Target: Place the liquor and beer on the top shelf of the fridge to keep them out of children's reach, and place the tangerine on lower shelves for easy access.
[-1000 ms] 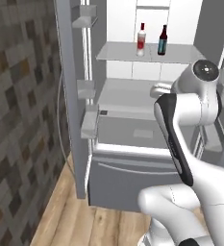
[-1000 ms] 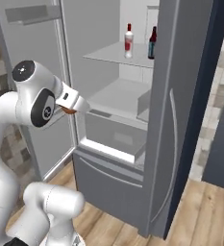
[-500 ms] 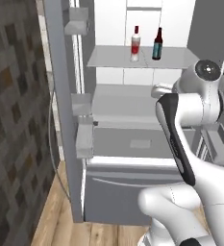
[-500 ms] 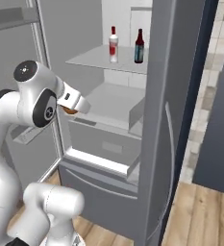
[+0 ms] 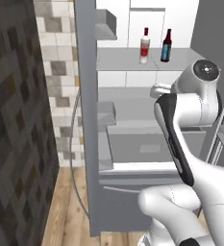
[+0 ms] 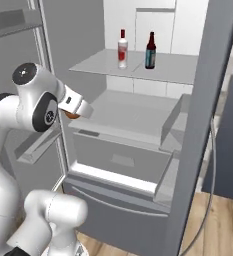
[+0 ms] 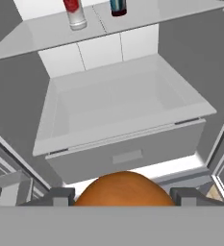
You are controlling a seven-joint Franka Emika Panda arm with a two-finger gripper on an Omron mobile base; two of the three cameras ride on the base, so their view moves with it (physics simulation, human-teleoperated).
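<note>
The fridge point(image 6: 138, 150) stands open before me. On its top shelf point(image 6: 163, 67) the liquor point(image 6: 122, 48) and the beer point(image 6: 150, 51) stand upright side by side, also seen as liquor point(image 5: 144, 45) and beer point(image 5: 167, 45) in the left base view. My gripper point(image 7: 123, 196) is shut on the tangerine point(image 7: 123, 185), which sits between the two finger tips. In the right base view the gripper point(image 6: 80, 110) hovers at the left front of the lower shelves point(image 6: 123, 117), with the tangerine point(image 6: 72, 115) under it. A deep pale tray point(image 7: 118, 103) lies straight ahead of the hand.
The open left door point(image 5: 87, 120) with its bins stands close on my left, next to a dark tiled wall point(image 5: 17, 120). On the right rises the open right door point(image 6: 208, 125). A drawer front point(image 7: 128, 156) sits below the tray. Wooden floor point(image 5: 65, 206) lies below.
The whole picture has shifted in both base views, so the base has driven along the fridge front. The arm keeps its pose, with the tangerine still in the gripper.
</note>
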